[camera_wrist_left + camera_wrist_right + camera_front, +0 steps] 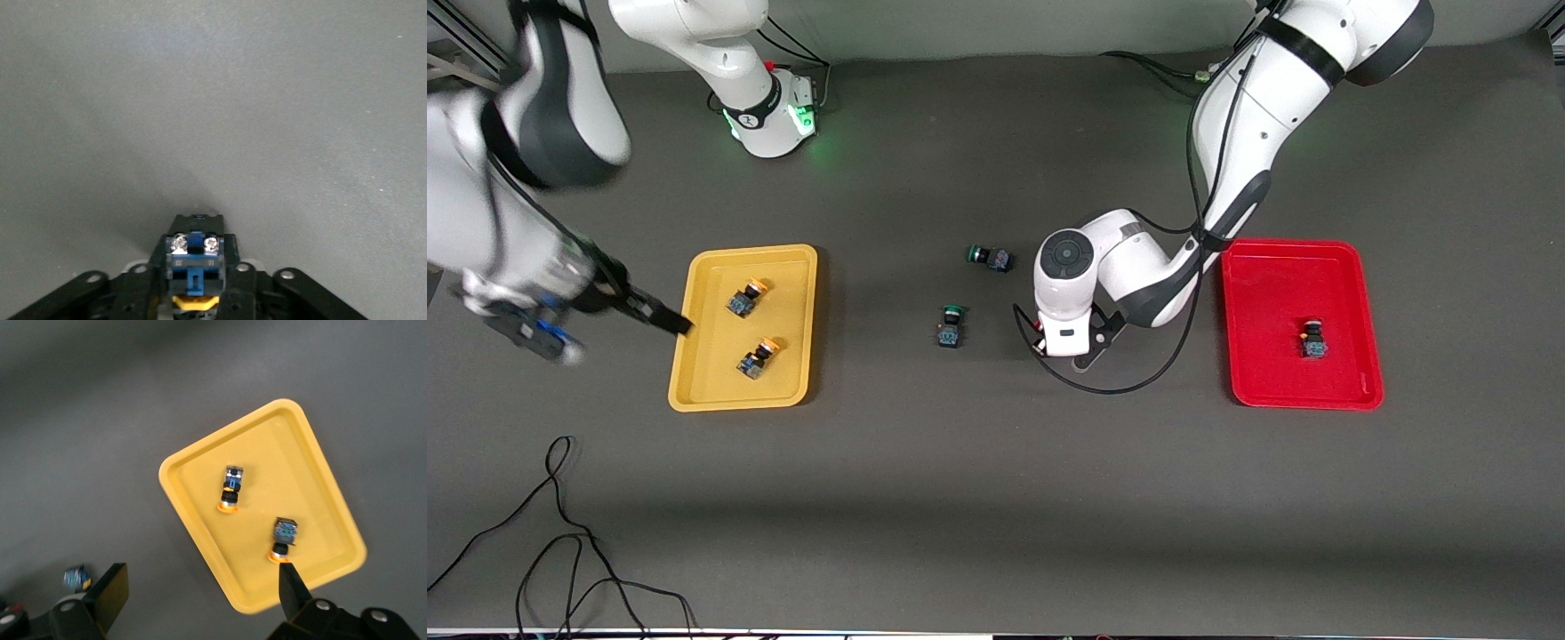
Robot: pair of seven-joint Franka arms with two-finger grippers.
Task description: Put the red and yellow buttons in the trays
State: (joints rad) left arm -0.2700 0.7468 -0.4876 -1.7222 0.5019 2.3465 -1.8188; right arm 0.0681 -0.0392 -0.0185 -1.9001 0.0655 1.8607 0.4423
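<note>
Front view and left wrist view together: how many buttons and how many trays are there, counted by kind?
Buttons: 6, one of them held in the left gripper
Trays: 2
Total: 8

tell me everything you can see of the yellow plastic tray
The yellow plastic tray is a shallow rectangle with rounded corners and a raised rim, smooth and glossy. It lies flat on the dark table toward the right arm's end. Two orange-yellow-capped push-button switches lie in it on their sides, apart: one farther from the front camera, one nearer. The open right gripper hangs above the tray's outer edge, touching nothing.
</note>
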